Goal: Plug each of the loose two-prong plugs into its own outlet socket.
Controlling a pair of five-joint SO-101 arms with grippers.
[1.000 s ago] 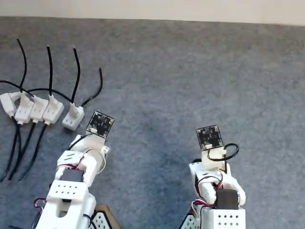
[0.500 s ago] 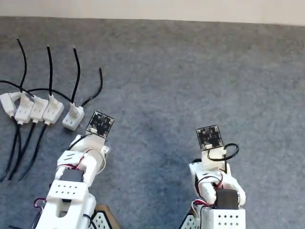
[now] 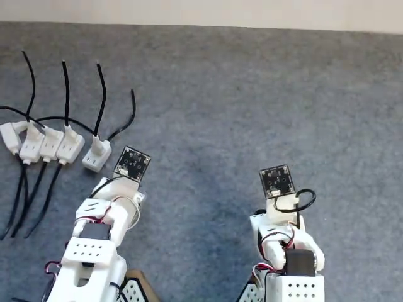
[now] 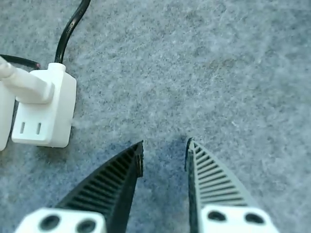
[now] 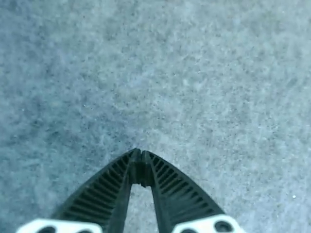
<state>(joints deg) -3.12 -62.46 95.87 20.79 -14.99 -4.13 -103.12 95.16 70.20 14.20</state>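
Now the left gripper is gaping near a white socket. The right gripper is sitting pinched together.

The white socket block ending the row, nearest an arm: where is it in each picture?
High view: socket block at the left, just ahead of the left arm.
Left wrist view: socket block beside the open left end effector, apart from it.
Right wrist view: grey carpet ahead of the shut right end effector.
Shared landmark: the black cord leaving the block.

No visible change across frames, plugs unmoved
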